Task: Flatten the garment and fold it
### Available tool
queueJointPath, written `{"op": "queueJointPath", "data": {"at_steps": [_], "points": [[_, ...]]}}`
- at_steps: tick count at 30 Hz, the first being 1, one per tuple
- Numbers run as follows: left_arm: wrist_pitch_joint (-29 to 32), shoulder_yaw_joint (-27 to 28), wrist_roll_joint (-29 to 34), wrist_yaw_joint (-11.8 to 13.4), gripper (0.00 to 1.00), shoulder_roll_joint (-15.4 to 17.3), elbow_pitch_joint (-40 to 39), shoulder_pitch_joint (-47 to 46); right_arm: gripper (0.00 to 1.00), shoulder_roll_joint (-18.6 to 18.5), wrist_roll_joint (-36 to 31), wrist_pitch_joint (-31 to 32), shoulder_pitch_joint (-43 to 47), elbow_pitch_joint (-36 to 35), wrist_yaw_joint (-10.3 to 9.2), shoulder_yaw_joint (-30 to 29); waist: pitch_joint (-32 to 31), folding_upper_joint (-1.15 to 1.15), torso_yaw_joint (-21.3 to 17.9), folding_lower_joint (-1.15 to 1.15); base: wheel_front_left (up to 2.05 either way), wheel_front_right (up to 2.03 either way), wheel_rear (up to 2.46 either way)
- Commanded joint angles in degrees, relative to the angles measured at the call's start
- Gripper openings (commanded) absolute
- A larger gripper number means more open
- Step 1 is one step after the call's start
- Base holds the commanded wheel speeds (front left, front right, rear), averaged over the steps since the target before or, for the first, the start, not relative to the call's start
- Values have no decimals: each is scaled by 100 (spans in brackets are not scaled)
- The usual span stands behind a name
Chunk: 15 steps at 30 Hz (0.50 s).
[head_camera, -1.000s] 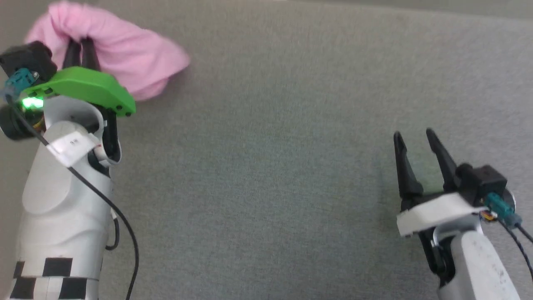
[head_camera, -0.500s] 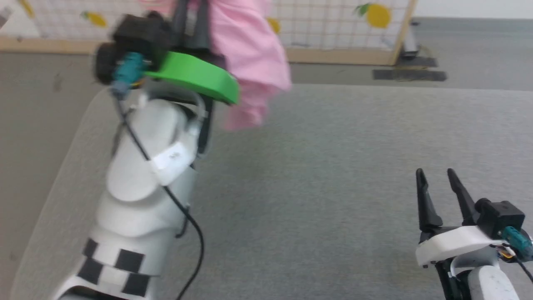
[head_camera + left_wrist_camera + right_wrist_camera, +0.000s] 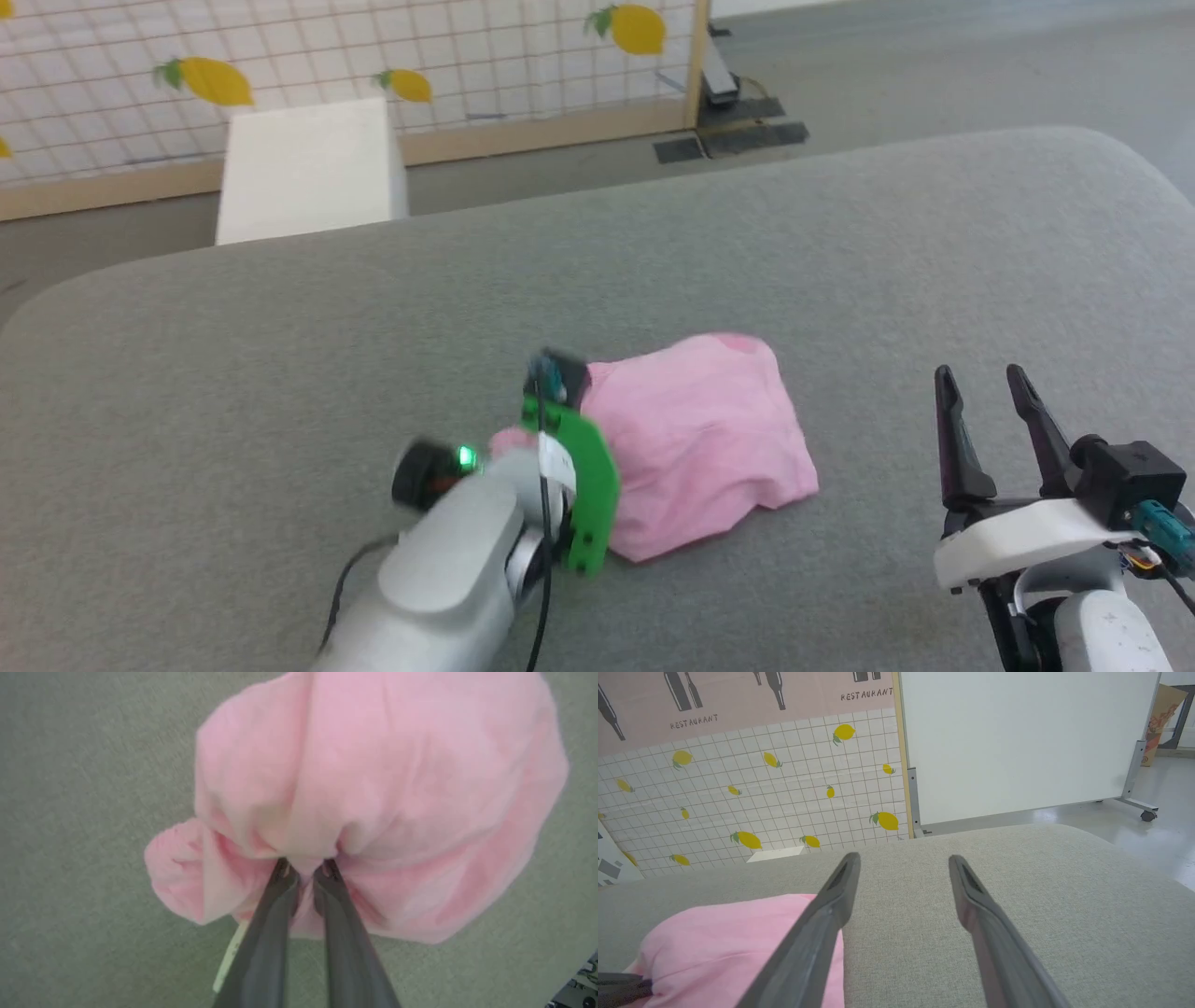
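The garment (image 3: 700, 439) is a bunched heap of light-pink cloth lying on the grey padded table (image 3: 280, 355), near the middle. My left arm reaches in from below, its green wrist guard (image 3: 588, 485) against the heap's left side. In the left wrist view my left gripper (image 3: 306, 870) is shut on a gathered fold of the garment (image 3: 373, 774), the cloth billowing past the fingertips. A small pale label (image 3: 228, 963) shows under it. My right gripper (image 3: 978, 373) stands open to the right of the heap, apart from it. In the right wrist view the right gripper (image 3: 903, 861) is open over bare table, the garment (image 3: 724, 938) at lower left.
Beyond the table's far edge stand a white box (image 3: 308, 168) and a lemon-patterned grid panel (image 3: 467, 56) on the floor. A white board on wheels (image 3: 1017, 742) stands further right. The table's rounded right corner (image 3: 1120, 159) is well beyond my right gripper.
The head view has swung round. My left gripper carried the held-up garment over from the left and now has it down near the middle, still gripped. The right gripper stays open.
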Motion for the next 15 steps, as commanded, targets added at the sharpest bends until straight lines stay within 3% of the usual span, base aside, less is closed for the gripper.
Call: {"op": "queueJointPath", "data": {"at_steps": [1,2,3,7,15], "points": [[252,-21,-106,-38,0,7,89,139,100,0,38,-13,22,-1,-9,24,146,0,-128,0,0,0,0],[448,-7,-202,-33,61,6,131,211,100,0,34,-11,29,1,-9,32,168,0,-117,0,0,0,0],[537,-1,-252,-34,100,6,134,248,100,0,32,-9,32,1,-9,38,176,0,-108,0,0,0,0],[361,173,-465,82,100,2,-207,412,100,0,-8,15,27,-9,-9,89,194,0,40,0,0,0,0],[-2192,995,-417,566,100,178,-1525,971,100,0,-108,133,-96,-80,-9,208,115,0,451,0,0,0,0]]}}
